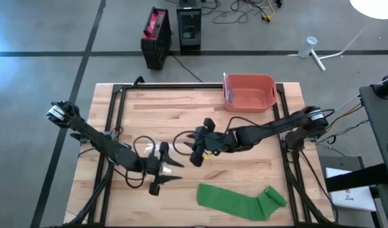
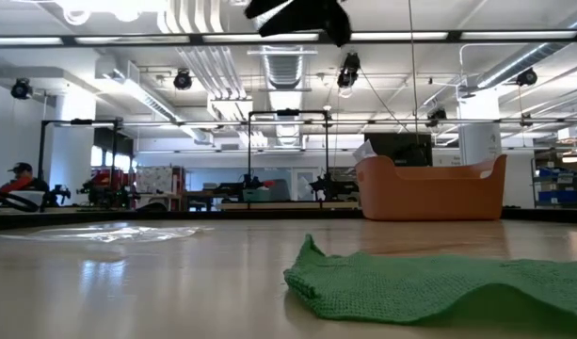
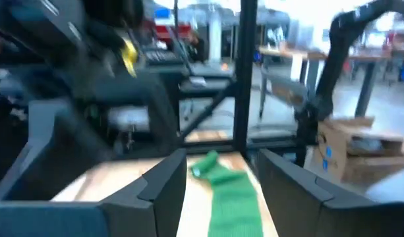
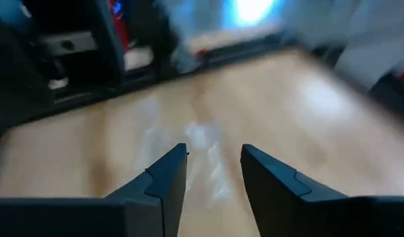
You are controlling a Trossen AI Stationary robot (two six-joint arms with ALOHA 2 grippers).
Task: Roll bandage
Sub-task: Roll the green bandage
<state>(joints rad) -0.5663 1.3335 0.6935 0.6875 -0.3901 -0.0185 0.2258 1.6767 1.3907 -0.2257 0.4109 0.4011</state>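
An orange plastic tub sits at the far edge of the pale wooden bench, well apart from both arms; in the low view it stands behind the cloth. Beyond the bench, on the grey floor, stand a black and red box and a darker case with loose cables. Nothing lies between either hand and the bandage.

The low view shows only a dark piece of one arm at its top edge, and the bandage is cut off at that view's right side. Both wrist views are blurred by motion, so the room behind is hard to read.

The green woven bandage lies flat near the bench's front edge, toward the right, its right end bunched into a loose roll. The left hand hovers just to its left, fingers apart and empty, pointing along the strip. The right hand hangs farther back over mid-bench, fingers parted, with clear plastic film on the wood showing between them.
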